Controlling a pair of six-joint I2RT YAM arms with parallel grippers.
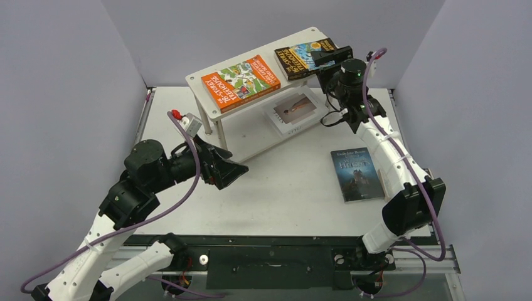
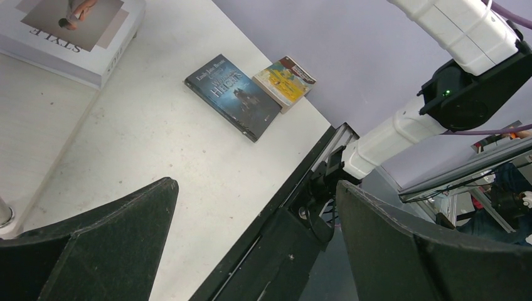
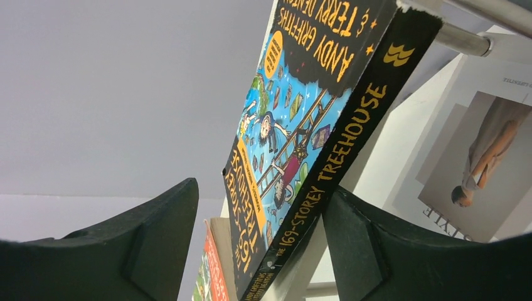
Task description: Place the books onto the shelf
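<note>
The white shelf (image 1: 266, 45) stands at the back of the table. On its top board lie an orange book (image 1: 240, 81) and a black, blue and yellow comic book (image 1: 303, 58). A white book (image 1: 295, 110) rests on the lower board. Out on the table lies a dark blue book (image 1: 357, 174), and beside it a yellow-teal book (image 2: 285, 80). My right gripper (image 1: 332, 58) is open at the comic book's (image 3: 295, 125) corner, one finger on each side. My left gripper (image 1: 229, 173) hangs open over the table with nothing between its fingers.
Grey walls close in the table on three sides. A black frame rail (image 1: 270, 251) runs along the near edge, where the arm bases sit. The right arm (image 1: 389, 157) reaches across the table's right side, past the dark blue book.
</note>
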